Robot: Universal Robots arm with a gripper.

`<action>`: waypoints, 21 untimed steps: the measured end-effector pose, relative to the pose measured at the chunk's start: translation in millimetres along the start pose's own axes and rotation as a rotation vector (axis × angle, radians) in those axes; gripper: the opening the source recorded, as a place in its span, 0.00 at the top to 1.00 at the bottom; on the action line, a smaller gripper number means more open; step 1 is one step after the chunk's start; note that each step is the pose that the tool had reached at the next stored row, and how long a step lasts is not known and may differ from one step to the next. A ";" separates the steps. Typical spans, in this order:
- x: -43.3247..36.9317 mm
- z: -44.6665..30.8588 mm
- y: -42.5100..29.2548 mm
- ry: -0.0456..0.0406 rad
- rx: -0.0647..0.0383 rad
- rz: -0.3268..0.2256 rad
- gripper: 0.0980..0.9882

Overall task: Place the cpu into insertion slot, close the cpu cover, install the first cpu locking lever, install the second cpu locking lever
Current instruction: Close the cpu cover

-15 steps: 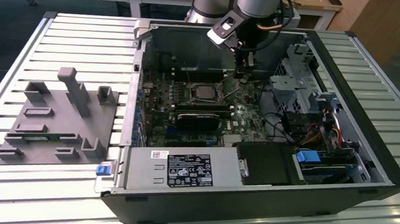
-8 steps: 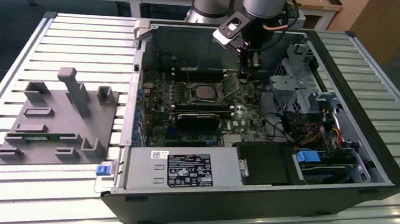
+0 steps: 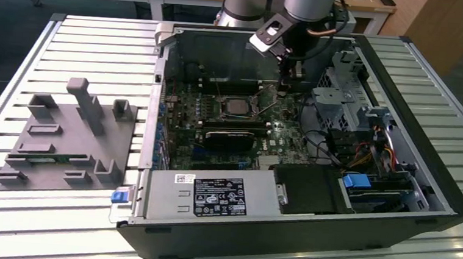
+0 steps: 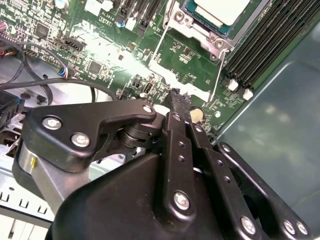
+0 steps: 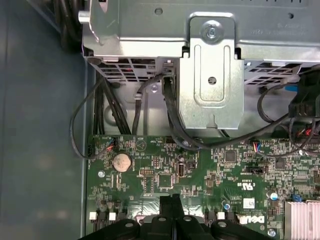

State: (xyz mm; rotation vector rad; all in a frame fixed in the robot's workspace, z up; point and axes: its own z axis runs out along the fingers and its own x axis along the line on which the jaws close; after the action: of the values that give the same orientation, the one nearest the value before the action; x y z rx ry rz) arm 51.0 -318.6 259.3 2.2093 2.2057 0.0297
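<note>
The cpu [image 3: 237, 107] lies pale and square in the insertion slot [image 3: 222, 112] at the middle of the green board; its corner also shows in the second wrist view [image 4: 220, 9]. The silver cpu cover [image 4: 186, 19] frames it and looks folded down. Two thin wire locking levers [image 4: 159, 40] [image 4: 221, 75] stick out beside the socket, one on each side. My gripper [image 3: 287, 79] hangs just above the board, to the exterior view's right of the socket. Its black fingers are shut together with nothing between them in both wrist views [image 4: 177, 96] [image 5: 172, 201].
The open computer case [image 3: 422, 198] stands on a slatted metal table [image 3: 99, 41]. A silver drive cage [image 5: 212, 65] with black cables [image 5: 170, 115] sits to the exterior view's right of my gripper. A coin battery [image 5: 121, 161] and memory slots [image 4: 260, 40] lie nearby. A grey fixture [image 3: 68, 136] stands at the exterior view's left.
</note>
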 end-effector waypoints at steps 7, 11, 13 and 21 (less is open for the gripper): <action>0.0 0.9 5.0 -0.0002 0.003 0.000 0.99; 0.3 3.4 5.7 -0.0001 0.004 0.000 0.99; 0.5 5.6 6.4 -0.0001 0.006 0.000 0.99; 1.5 12.3 7.2 -0.0001 0.010 0.001 0.99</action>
State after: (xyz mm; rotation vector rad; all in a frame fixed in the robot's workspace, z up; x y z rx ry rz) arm 58.4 -317.1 247.2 2.2150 2.2103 0.0184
